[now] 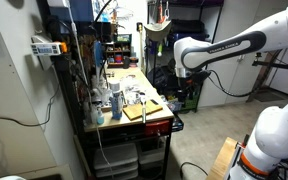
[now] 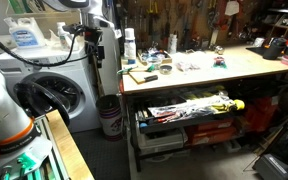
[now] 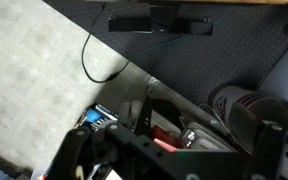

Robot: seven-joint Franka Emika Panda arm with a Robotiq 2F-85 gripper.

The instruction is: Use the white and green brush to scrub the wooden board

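Observation:
The wooden board (image 1: 144, 111) lies flat near the front corner of the workbench; it also shows in an exterior view (image 2: 137, 75). A small whitish and green brush (image 2: 134, 71) seems to lie on the board, but it is too small to make out well. My gripper (image 1: 187, 88) hangs off the side of the bench, well away from the board, and also shows in an exterior view (image 2: 96, 60). In the wrist view the gripper (image 3: 174, 160) has its fingers spread apart with nothing between them. That view looks down at the floor and the lower shelves.
White and blue bottles (image 1: 115, 100) stand on the bench behind the board, and one white bottle (image 2: 130, 45) is by the bench corner. A round bin (image 2: 110, 115) stands on the floor beside the bench. A washing machine (image 2: 54, 90) is behind the arm. The shelves (image 2: 189, 110) below hold clutter.

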